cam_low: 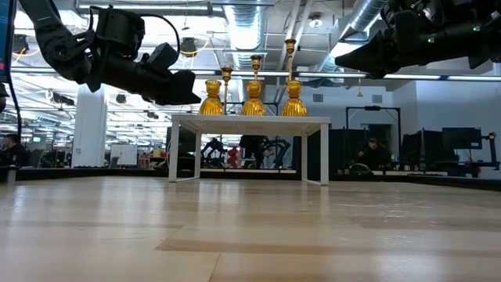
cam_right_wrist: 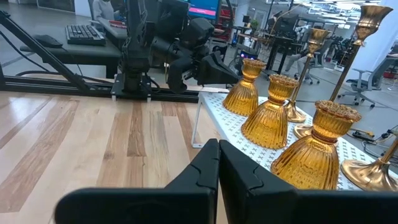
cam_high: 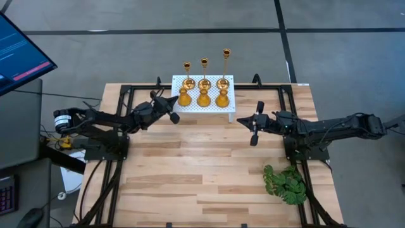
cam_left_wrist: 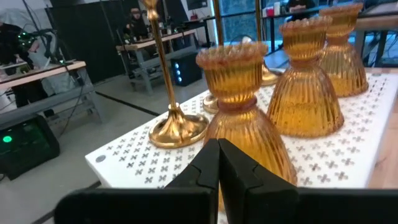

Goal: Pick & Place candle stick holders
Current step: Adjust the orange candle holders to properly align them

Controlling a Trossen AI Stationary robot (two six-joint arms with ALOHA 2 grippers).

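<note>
Three squat amber candle stick holders (cam_high: 203, 98) stand in a row on a white perforated stand (cam_high: 202, 109) at the table's far middle. Three slim brass sticks (cam_high: 204, 75) of differing heights stand behind them on round bases. My left gripper (cam_high: 174, 109) hovers shut with its tips over the stand's left edge, pointing level at the leftmost amber holder (cam_left_wrist: 239, 106) and short of it. My right gripper (cam_high: 248, 121) hovers shut to the right of the stand's near corner. In the right wrist view its shut fingers (cam_right_wrist: 219, 165) face the amber row (cam_right_wrist: 273, 112).
A green leafy plant (cam_high: 286, 183) lies at the table's near right. Black rails (cam_high: 120, 158) run along both table sides under the arms. A monitor (cam_high: 19, 54) stands beyond the left edge. Bare wood (cam_high: 202, 171) fills the middle and near part. A person (cam_low: 369, 153) sits in the room behind.
</note>
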